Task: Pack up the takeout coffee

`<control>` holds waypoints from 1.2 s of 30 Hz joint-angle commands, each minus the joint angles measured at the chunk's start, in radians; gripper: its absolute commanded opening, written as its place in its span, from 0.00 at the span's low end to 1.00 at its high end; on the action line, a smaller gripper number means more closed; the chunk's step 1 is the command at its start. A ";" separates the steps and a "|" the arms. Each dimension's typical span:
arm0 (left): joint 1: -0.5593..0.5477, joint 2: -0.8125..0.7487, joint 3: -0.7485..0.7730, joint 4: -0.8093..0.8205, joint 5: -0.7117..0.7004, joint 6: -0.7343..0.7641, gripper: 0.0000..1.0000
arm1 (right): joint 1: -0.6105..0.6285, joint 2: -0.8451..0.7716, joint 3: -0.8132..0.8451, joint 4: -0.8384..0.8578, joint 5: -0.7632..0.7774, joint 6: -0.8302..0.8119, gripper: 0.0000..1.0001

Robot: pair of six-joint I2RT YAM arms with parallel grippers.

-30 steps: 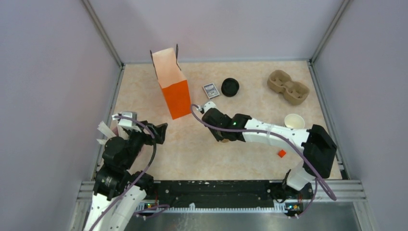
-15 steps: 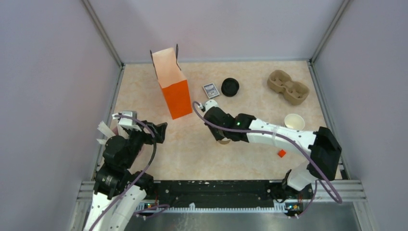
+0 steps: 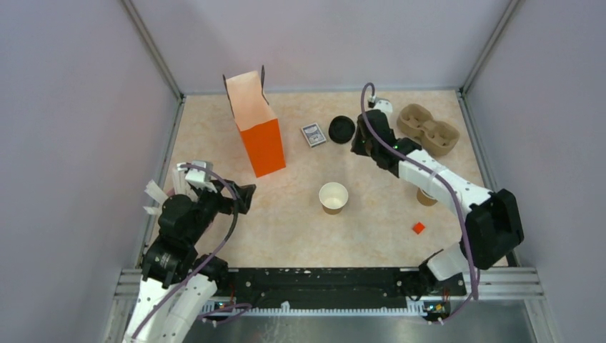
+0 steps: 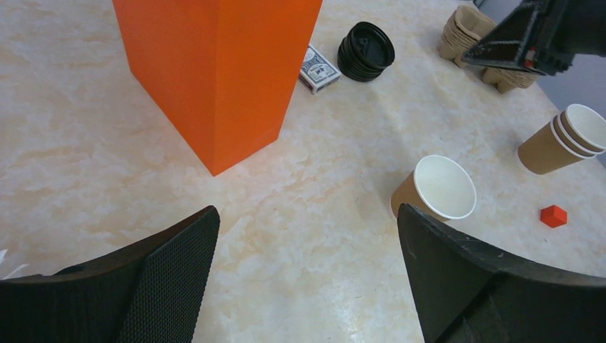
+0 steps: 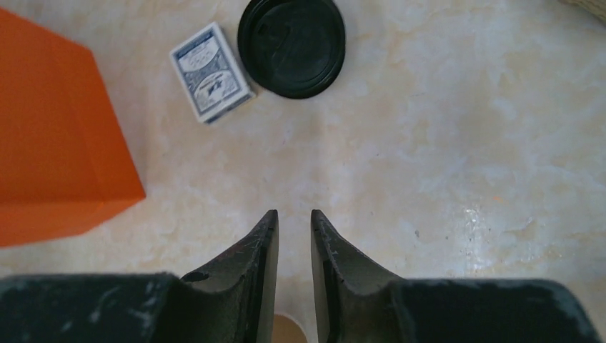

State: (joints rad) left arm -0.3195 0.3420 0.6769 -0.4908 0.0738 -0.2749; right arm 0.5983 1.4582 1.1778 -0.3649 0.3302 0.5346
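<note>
The takeout coffee cup (image 3: 333, 197) stands upright and lidless in mid-table, tan outside, white inside; it also shows in the left wrist view (image 4: 436, 189). A stack of black lids (image 3: 341, 129) lies at the back, in the right wrist view (image 5: 291, 46) too. The orange bag (image 3: 257, 132) stands open at back left. My right gripper (image 3: 357, 148) hovers just right of the lids, empty, its fingers only narrowly apart (image 5: 293, 214). My left gripper (image 3: 239, 194) is wide open and empty (image 4: 307, 211), left of the cup and near the bag.
A card deck (image 3: 312, 134) lies beside the lids. The brown pulp carrier (image 3: 427, 128) sits at back right. A stack of nested tan cups (image 4: 564, 136) stands at the right, partly under my right arm. A small red cube (image 3: 418, 228) lies front right.
My right gripper has let go of the cup, left it standing in mid-table, and swung back and right to beside the lids. The left arm has barely moved.
</note>
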 commanded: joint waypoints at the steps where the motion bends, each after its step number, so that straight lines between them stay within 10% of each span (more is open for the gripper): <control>1: 0.004 0.005 0.006 0.052 0.052 0.005 0.99 | -0.074 0.112 0.033 0.117 0.067 0.172 0.22; 12: 0.002 -0.030 -0.002 0.062 0.075 0.008 0.99 | -0.182 0.399 0.151 0.257 0.011 0.249 0.28; 36: 0.002 -0.008 0.000 0.063 0.073 0.011 0.99 | -0.231 0.503 0.196 0.342 -0.052 0.248 0.25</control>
State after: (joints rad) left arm -0.3199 0.3199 0.6765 -0.4709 0.1421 -0.2737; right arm 0.3859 1.9373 1.3430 -0.0803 0.2901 0.7937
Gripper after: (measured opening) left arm 0.987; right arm 0.262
